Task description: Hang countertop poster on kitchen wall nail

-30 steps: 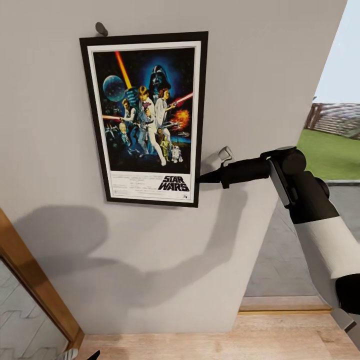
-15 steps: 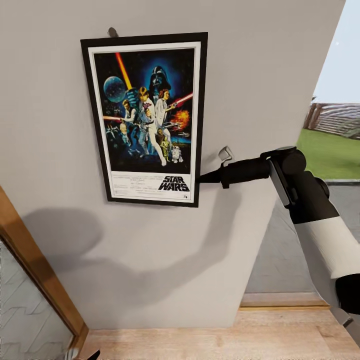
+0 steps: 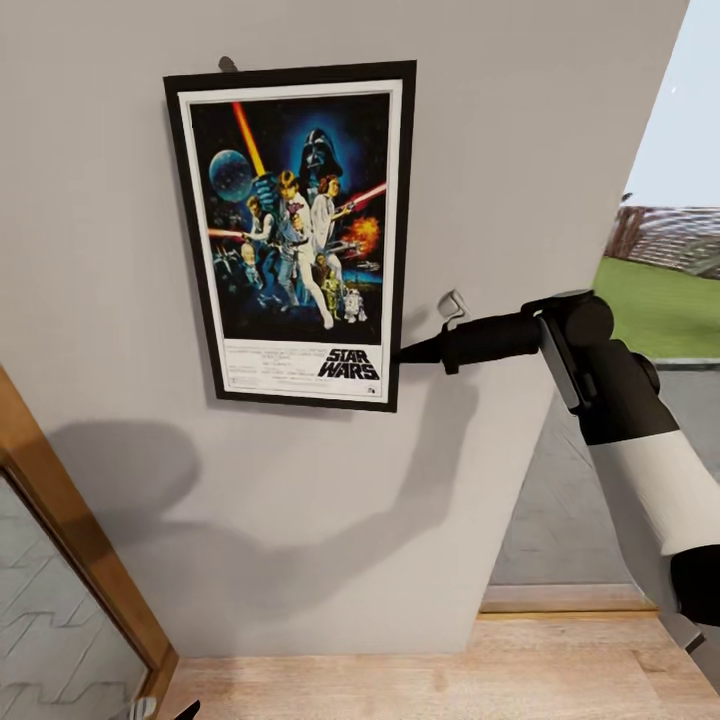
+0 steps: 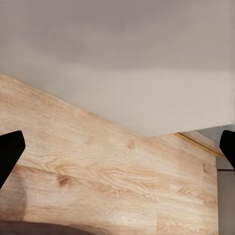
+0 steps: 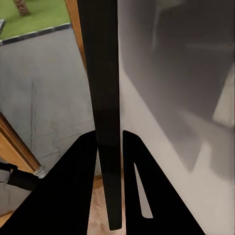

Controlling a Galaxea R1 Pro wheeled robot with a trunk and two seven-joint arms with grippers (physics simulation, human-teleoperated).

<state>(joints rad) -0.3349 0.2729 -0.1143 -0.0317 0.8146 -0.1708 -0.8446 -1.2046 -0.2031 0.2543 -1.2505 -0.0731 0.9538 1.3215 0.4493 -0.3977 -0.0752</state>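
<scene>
Right hand (image 3: 402, 354) pinching poster (image 3: 295, 235) edge, flat against wall (image 3: 520, 150).

The head camera looks forward and slightly down at a grey wall (image 3: 520, 150) from close range, with the right arm reaching in from its right side. The right wrist camera sights along the right gripper (image 5: 108, 147), gripping the poster (image 5: 100, 73) (seen edge-on), the wall just beyond its fingers. The left wrist camera faces the wooden floor (image 4: 98, 171) beyond the left gripper (image 4: 117, 147). All three views share the wall.
</scene>
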